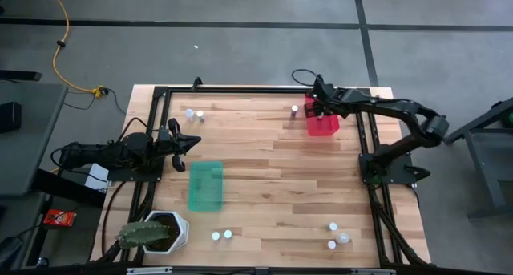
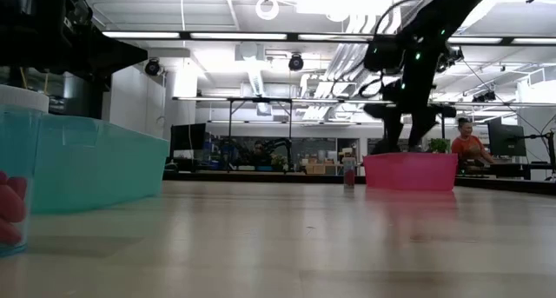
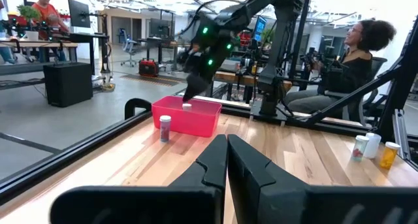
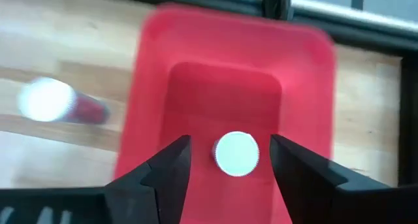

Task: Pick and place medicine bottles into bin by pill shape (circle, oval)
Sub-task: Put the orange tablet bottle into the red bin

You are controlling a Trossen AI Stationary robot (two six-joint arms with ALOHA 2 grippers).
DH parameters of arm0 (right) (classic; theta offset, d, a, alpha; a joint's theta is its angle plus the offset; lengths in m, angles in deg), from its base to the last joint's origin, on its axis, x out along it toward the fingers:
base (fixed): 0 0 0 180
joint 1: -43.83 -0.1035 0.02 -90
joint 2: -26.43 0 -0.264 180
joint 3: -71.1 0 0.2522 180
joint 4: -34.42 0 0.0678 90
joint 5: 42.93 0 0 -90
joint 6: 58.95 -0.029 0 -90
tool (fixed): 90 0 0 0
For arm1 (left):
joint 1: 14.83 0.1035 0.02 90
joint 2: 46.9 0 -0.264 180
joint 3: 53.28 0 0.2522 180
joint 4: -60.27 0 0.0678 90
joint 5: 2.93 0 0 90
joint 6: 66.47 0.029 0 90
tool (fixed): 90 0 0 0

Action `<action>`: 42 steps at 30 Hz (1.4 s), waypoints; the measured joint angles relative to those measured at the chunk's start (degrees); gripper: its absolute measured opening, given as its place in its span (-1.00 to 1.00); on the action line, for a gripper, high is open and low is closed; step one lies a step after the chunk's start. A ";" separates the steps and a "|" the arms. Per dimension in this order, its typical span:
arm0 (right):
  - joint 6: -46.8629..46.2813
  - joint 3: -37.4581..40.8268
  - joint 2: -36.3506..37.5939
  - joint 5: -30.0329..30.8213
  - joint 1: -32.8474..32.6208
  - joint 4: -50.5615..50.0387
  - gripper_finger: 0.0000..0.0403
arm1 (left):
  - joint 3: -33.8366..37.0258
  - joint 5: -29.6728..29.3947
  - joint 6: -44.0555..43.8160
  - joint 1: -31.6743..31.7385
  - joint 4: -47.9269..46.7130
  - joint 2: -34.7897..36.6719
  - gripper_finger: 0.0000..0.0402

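Bottle standing in the red bin, already released

At two o'clock on the table, the right gripper [image 4: 230, 160] was held above the red bin [image 1: 323, 127], jaws spread, a white-capped bottle [image 4: 236, 153] seen between them without evident contact. The left gripper [image 3: 226, 160], jaws closed, was parked at nine o'clock.

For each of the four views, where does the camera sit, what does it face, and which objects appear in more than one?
High: above the table, looking straight down; both arms show, right gripper over the red bin, left gripper parked by the green bin.
Low: at tabletop height, looking across to the red bin; the right arm descends from above.
Left wrist: past its own shut fingers toward the red bin.
Right wrist: down into the red bin, open fingers flanking a bottle.
Shared: the red bin appears in all four.
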 joint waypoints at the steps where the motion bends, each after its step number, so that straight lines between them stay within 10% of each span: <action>1: 0.08 0.00 2.12 0.18 -0.65 -0.48 -0.01 | 0.00 0.00 0.00 0.00 -0.01 0.00 -0.98; 19: 7.50 1.73 25.19 -7.51 -32.43 22.42 -0.01 | 0.01 0.27 -6.17 0.00 3.29 0.00 -0.98; 30: 10.09 1.76 25.15 -7.34 -35.71 25.55 -0.01 | -1.31 -3.02 -25.36 0.07 19.64 -1.47 -0.95; 42: 10.52 1.77 25.15 -8.83 -35.65 28.35 -0.01 | -24.11 -3.33 -16.07 0.07 6.79 -25.38 -0.31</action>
